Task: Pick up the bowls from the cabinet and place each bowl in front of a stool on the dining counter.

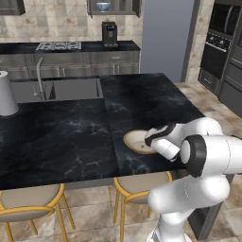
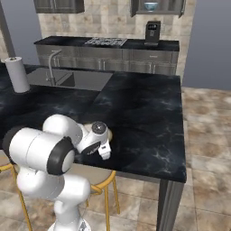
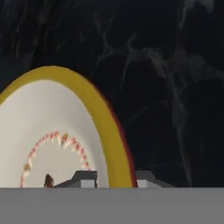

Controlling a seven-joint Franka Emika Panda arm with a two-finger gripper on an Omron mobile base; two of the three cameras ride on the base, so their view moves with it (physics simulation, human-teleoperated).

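The cream bowl [image 1: 134, 141] with a yellowish rim and reddish inner marks rests on the dining counter [image 1: 71, 137] near its front edge, above a stool [image 1: 137, 185]. In the hand view my gripper [image 3: 116, 178] straddles the rim of this bowl [image 3: 52, 122], one fingertip [image 3: 87, 177] inside and the other outside. How tightly they press the rim is unclear. From the right base view the arm hides nearly all of the bowl [image 2: 108, 134]. The white bowl with blue pattern [image 1: 103, 6] [image 2: 150, 6] stands in the cabinet [image 1: 137, 7] on the far wall.
A sink with a tall faucet [image 1: 40, 75] is set in the island's left half, beside a paper towel roll [image 1: 5, 94]. A second stool [image 1: 28, 198] stands at the left. The back counter carries a hob [image 1: 59, 46] and a coffee machine [image 1: 109, 34]. Wall ovens [image 1: 222, 47] stand at right.
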